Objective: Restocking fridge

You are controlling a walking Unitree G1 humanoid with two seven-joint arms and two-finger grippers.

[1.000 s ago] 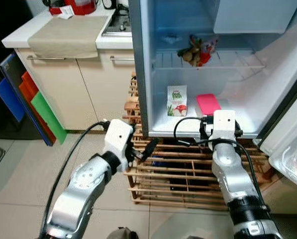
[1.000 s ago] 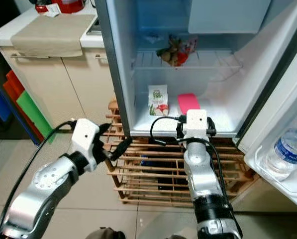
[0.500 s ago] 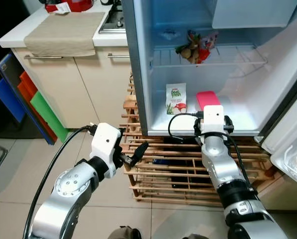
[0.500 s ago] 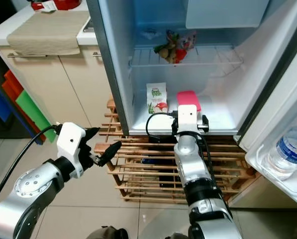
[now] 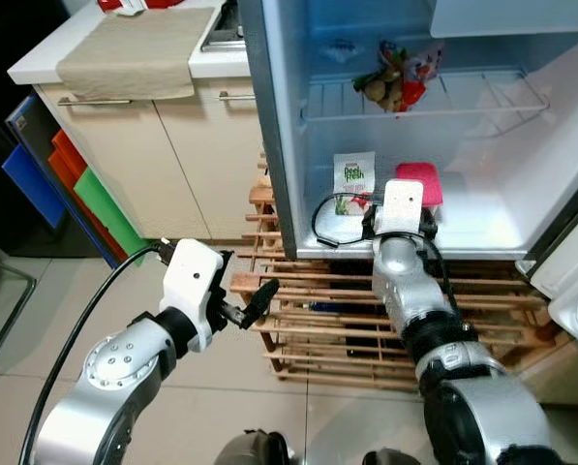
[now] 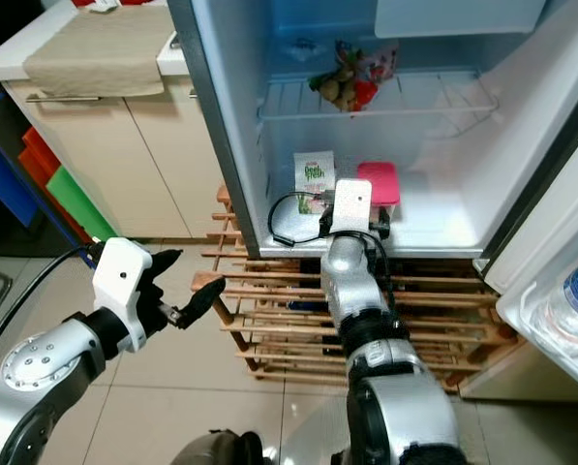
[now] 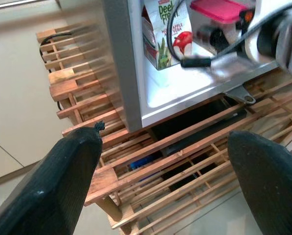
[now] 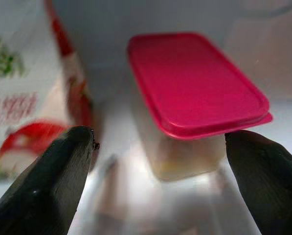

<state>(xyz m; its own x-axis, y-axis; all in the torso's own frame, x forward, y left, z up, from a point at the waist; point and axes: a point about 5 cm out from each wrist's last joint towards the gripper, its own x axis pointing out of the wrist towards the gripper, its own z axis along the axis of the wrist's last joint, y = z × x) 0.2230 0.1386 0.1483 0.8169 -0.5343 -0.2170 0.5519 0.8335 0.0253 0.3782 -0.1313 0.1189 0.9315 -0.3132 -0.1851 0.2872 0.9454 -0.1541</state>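
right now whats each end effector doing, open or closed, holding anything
Left end effector: open, holding nothing, out over the wooden rack.
Right end effector: open, empty, fingers either side of the pink-lidded container in the fridge.

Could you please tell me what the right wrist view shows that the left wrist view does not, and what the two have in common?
The right wrist view looks between the right gripper's open fingers at the container's clear body under its pink lid, on the fridge floor. The left wrist view has the left gripper's open fingers, the wooden rack under the fridge, tile floor and the right arm's black cable. Both show the pink-lidded container beside the juice carton.
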